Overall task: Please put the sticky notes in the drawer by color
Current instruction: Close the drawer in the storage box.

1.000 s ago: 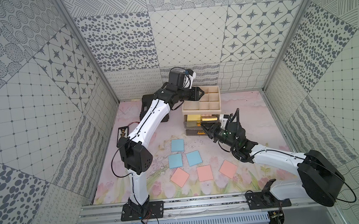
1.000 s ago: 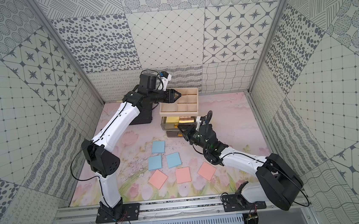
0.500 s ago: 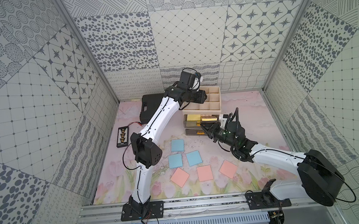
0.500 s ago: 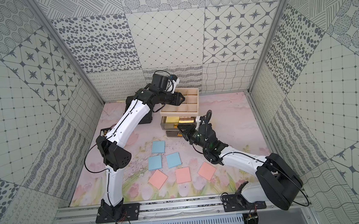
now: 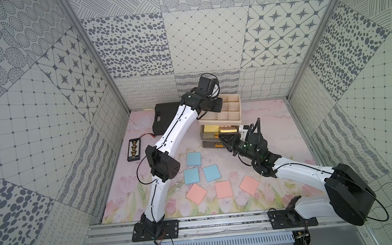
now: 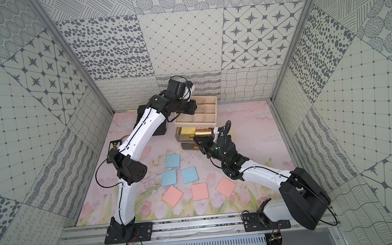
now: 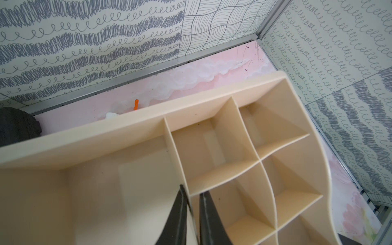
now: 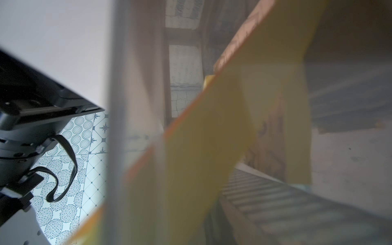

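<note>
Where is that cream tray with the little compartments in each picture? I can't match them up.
A top view: the cream tray sits back-centre, atop the drawer cabinet.
A top view: same spot.
Left wrist: it fills most of the picture, seen close.
Right wrist: not in it.
Shared landmark: the left hand, its dark fingers astride a tray divider.

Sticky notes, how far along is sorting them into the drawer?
Done: yellow notes lie in the open top drawer. In hand: right fingers seem to hold the top drawer's handle; left fingers clamp the tray top. Left: three blue notes and three pink notes on the table.
</note>
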Robot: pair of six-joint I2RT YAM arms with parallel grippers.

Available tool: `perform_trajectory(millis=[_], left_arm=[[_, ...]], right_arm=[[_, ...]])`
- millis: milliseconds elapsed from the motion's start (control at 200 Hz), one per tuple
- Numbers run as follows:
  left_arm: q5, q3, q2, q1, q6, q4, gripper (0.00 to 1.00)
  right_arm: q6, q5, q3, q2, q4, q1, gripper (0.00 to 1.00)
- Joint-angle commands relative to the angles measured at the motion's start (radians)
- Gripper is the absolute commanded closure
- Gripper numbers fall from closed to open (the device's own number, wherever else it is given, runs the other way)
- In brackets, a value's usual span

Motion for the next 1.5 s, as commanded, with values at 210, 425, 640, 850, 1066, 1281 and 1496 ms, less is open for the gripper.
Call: perform_trajectory(millis=[210,425,640,850,1066,1281,1496], left_arm=[[-0.136,0.016,0.015,-0.038,0.015,-0.048,1.00],[-0.268,0.021,0.012,-0.070,-0.010,-0.035,1.00],[-0.380,0.060,0.037,-0.091,-0.039,-0.062,1.00],[-0.426,0.064,0.039,-0.092,-0.074,-0.060,1.00],[-0.455,0.075,0.048,-0.092,-0.097,-0.070,1.00],[-0.458,0.074,0.043,-0.092,-0.093,-0.070,1.00],[-0.448,0.069,0.040,-0.092,-0.096,-0.073,1.00]], right_arm=[[-0.048,-0.033,-0.025,0.009,-0.080,0.007,0.97],[-0.047,-0.032,-0.032,-0.015,-0.110,0.018,0.95],[-0.042,-0.005,-0.033,-0.033,-0.126,0.048,0.95],[-0.023,0.026,-0.034,-0.047,-0.147,0.077,0.95],[-0.018,0.045,-0.022,-0.050,-0.159,0.113,0.97],[-0.046,0.088,-0.022,-0.084,-0.218,0.106,0.97],[-0.079,0.063,-0.021,-0.080,-0.221,0.035,0.96]])
